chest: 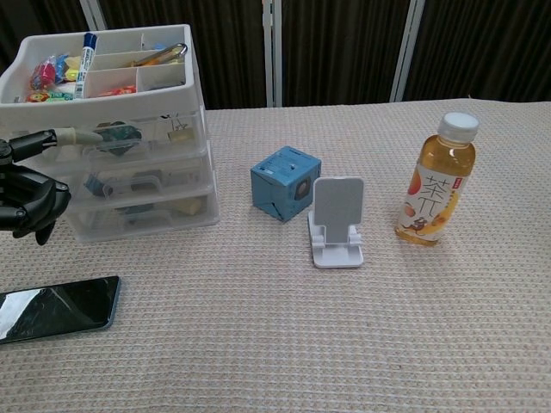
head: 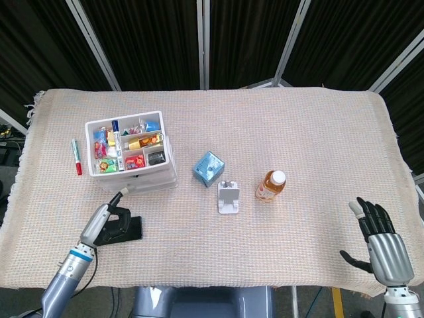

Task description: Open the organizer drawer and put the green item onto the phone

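Observation:
The white three-drawer organizer [head: 149, 181] [chest: 129, 103] stands at the left of the table, its top tray full of small items. A dark green item [chest: 116, 132] shows through the clear front of the top drawer, and the drawers look pushed in. The black phone [head: 132, 228] [chest: 60, 308] lies flat in front of the organizer. Above the phone's left end hovers my left hand [head: 105, 222] [chest: 24, 194], fingers curled in and one finger pointing at the top drawer front; it holds nothing. At the near right edge my right hand [head: 381, 242] is open and holds nothing.
A blue cube [chest: 284, 182], a white phone stand [chest: 337, 219] and a bottle of tea [chest: 435, 181] stand in a row right of the organizer. A green-and-red marker [head: 76, 156] lies on the cloth left of the organizer.

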You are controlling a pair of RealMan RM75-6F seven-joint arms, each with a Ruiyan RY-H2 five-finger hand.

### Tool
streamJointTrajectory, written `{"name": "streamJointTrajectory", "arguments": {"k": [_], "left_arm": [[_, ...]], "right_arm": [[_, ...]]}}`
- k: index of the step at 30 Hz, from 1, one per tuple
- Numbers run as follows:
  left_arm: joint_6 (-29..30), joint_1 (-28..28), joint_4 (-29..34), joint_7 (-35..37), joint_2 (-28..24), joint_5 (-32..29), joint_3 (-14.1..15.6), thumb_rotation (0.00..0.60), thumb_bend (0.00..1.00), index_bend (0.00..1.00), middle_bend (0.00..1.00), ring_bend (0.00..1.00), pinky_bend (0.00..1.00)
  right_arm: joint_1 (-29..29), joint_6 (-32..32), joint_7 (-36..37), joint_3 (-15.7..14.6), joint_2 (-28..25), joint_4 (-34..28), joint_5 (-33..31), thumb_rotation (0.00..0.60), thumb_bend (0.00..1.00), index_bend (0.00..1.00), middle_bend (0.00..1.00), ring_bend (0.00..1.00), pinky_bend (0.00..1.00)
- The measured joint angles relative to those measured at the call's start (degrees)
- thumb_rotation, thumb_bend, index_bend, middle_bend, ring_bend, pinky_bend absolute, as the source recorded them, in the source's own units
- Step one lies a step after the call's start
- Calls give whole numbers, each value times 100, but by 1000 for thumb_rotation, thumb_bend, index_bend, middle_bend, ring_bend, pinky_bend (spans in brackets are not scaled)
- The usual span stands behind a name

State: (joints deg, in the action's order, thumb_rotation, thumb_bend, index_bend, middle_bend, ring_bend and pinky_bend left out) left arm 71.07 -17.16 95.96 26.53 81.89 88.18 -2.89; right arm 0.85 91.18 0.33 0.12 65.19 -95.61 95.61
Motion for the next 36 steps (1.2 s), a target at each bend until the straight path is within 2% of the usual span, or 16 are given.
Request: {"name": "streamJointTrajectory", "arguments": {"k": [9,15,30,36], "left_arm": [[837,337,316,-2388,-100,144,-69,600,770,165,778,784,614],[951,428,626,-3252,-237,-258,-245,600,770,184,790,799,627],[398,173,663,-3853,-260,-1292,-566,600,770,204,804,809,633],[186,52,763,-3943,-255,-1531,-595,600,770,289,804,809,633]], "right_arm": [[-10,17,-15,-9,6,-3,21,600,16,0,0,0,0],[-6,1,-37,-15,18,5,23,600,17,0,0,0,0],[5,-41,-107,-15,58,25,0,600,16,0,0,0,0],[-1,-34,-112,-15,54,10,-3,600,15,0,0,0,0]]}}
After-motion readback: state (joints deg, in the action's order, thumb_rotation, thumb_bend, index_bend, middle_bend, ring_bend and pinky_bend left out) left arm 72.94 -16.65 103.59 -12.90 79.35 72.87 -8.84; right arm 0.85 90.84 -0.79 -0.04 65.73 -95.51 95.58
